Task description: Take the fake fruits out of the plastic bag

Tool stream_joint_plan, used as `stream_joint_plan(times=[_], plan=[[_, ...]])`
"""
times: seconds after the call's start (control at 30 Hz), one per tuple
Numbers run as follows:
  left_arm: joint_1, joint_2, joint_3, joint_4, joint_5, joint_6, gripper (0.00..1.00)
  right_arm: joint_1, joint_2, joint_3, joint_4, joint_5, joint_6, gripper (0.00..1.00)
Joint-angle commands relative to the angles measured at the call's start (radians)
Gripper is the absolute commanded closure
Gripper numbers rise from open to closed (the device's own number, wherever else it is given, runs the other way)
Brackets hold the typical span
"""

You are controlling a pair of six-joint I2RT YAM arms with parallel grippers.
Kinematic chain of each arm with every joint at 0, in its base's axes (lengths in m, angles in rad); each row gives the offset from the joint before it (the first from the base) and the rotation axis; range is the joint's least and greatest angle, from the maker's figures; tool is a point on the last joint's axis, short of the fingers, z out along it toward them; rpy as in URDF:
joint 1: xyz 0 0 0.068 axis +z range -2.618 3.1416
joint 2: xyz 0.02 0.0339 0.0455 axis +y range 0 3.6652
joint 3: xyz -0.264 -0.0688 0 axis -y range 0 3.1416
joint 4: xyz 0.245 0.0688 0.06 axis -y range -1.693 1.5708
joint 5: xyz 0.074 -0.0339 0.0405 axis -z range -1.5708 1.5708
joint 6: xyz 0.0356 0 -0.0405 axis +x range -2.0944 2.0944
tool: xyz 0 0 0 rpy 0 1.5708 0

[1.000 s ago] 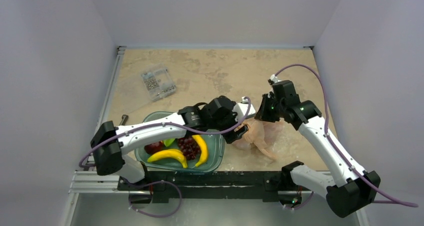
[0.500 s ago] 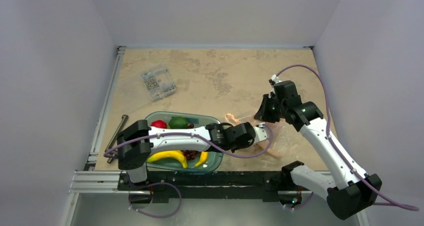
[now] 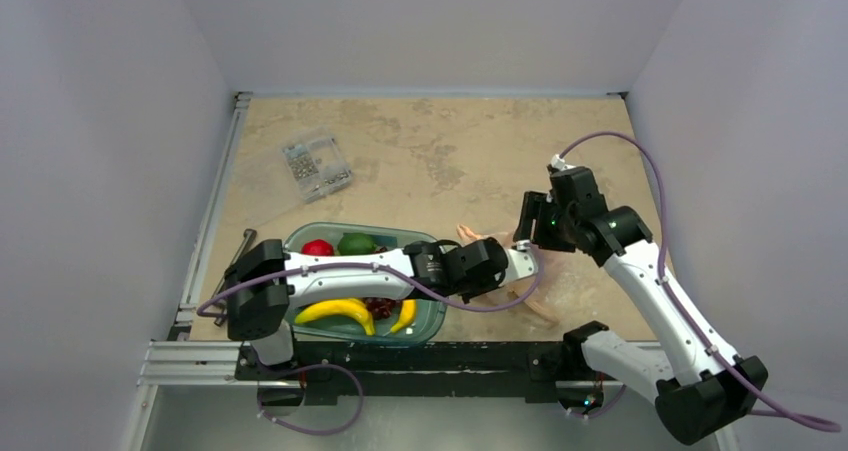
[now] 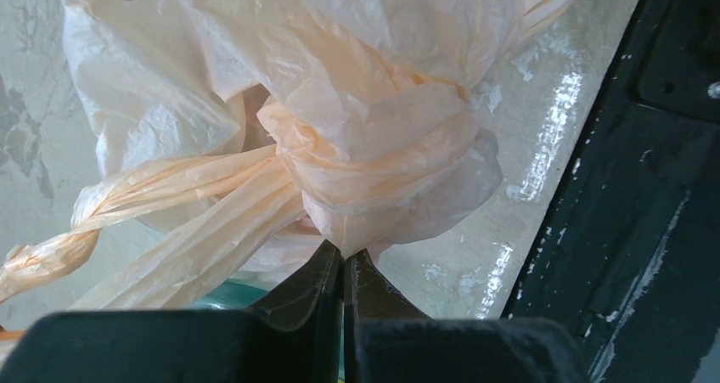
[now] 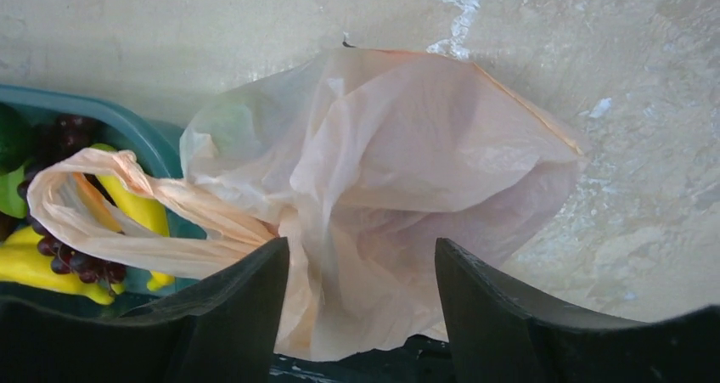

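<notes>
Peach-pink plastic bag (image 5: 382, 171) lies knotted on the worktop (image 5: 212, 35) beside the teal tray (image 5: 144, 141), your left gripper (image 4: 342, 260) with jaws pinching film under the knot, your right gripper (image 5: 361, 247) with jaws spread astride it.

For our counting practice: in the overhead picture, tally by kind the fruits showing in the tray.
Bananas: 2
Red ball: 1
Green ball: 1
Grape bunch: 1
Total: 5; the left arm hides part of the tray.

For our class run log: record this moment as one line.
left gripper: shut on knot of thin peach-pink plastic bag | right gripper: open over bag
</notes>
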State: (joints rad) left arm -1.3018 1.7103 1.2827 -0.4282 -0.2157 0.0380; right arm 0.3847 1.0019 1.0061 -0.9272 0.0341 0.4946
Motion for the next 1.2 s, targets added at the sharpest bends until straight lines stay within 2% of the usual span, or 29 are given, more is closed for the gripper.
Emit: stream_joint_plan(times=[0.0, 0.17, 0.27, 0.33, 0.43, 0.5, 0.6, 0.8, 0.87, 0.9, 0.97, 1.0, 1.03, 1.17], plan=[[0.036, -0.085, 0.013, 0.042, 0.093, -0.025, 1.00, -0.006, -0.060, 0.057, -0.062, -0.002, -0.057, 0.33], [0.114, -0.101, 0.025, 0.045, 0.241, -0.094, 1.00, -0.007, -0.100, 0.113, -0.103, -0.029, -0.065, 0.06], [0.151, -0.100, 0.032, 0.046, 0.308, -0.128, 1.00, -0.006, -0.108, 0.119, -0.100, -0.127, -0.082, 0.01], [0.168, -0.099, 0.038, 0.045, 0.330, -0.139, 1.00, -0.007, -0.096, 0.080, -0.068, -0.272, -0.125, 0.03], [0.178, -0.098, 0.040, 0.044, 0.341, -0.149, 1.00, -0.005, -0.078, 0.033, -0.054, -0.351, -0.148, 0.15], [0.182, -0.093, 0.043, 0.042, 0.342, -0.153, 1.00, -0.006, -0.080, 0.014, -0.049, -0.355, -0.148, 0.21], [0.183, -0.082, 0.055, 0.024, 0.336, -0.153, 1.00, -0.006, -0.061, -0.020, -0.064, -0.353, -0.139, 0.21], [0.189, -0.076, 0.059, 0.019, 0.330, -0.156, 1.00, -0.005, -0.074, -0.038, -0.083, -0.182, -0.072, 0.23], [0.191, -0.084, 0.061, 0.016, 0.320, -0.156, 1.00, -0.005, -0.072, -0.057, -0.070, -0.192, -0.055, 0.32], [0.192, -0.087, 0.058, 0.016, 0.319, -0.156, 1.00, -0.004, -0.069, -0.069, -0.061, -0.200, -0.055, 0.41], [0.196, -0.093, 0.056, 0.020, 0.317, -0.157, 1.00, -0.005, -0.059, -0.089, -0.028, -0.234, -0.026, 0.70], [0.198, -0.094, 0.056, 0.019, 0.315, -0.158, 1.00, -0.006, -0.055, -0.094, -0.005, -0.229, 0.000, 0.88], [0.199, -0.095, 0.057, 0.019, 0.310, -0.162, 1.00, -0.005, -0.051, -0.092, 0.013, -0.201, 0.034, 1.00], [0.202, -0.100, 0.045, 0.027, 0.290, -0.173, 1.00, -0.006, -0.028, -0.030, 0.061, 0.030, 0.105, 1.00]])
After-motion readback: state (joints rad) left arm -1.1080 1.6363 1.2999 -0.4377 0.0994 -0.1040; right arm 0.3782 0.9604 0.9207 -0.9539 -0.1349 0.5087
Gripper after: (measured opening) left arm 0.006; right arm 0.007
